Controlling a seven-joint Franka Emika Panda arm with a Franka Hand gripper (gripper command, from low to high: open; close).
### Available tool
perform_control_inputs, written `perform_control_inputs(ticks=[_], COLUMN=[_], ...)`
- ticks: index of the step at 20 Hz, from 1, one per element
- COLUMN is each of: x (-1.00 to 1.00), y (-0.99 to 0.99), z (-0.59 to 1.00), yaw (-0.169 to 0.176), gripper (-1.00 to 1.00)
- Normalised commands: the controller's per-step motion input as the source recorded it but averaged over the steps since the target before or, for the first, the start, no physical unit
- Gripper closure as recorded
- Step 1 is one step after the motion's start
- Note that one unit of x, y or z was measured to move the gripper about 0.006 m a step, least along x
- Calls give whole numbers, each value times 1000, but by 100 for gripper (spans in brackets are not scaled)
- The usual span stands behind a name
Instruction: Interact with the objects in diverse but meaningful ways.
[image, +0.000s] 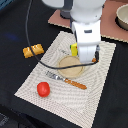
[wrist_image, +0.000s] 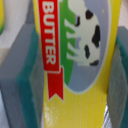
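A yellow butter block (wrist_image: 75, 55) with a red label and a cow picture fills the wrist view, pressed between my two grey-and-teal pads (wrist_image: 24, 70). My gripper (wrist_image: 70, 75) is shut on it. In the exterior view the arm stands over the woven placemat (image: 102, 80), and a yellow corner of the block (image: 74, 49) shows beside the hand, above a tan plate (image: 70, 66). A red tomato (image: 43, 89) lies on the placemat's near corner. An orange-brown bread loaf (image: 33, 50) sits on the dark table at the exterior view's left.
A knife with an orange handle (image: 67, 80) lies on the placemat in front of the plate. A black cable (image: 35, 47) loops from the arm across the mat. A bowl (image: 122, 17) stands on a pink mat at the far right.
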Motion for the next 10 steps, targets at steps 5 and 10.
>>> perform_control_inputs(ticks=[5,10], x=[-941,-891], y=[339,34], z=[-176,-327], yaw=[-1,-73], gripper=[100,100])
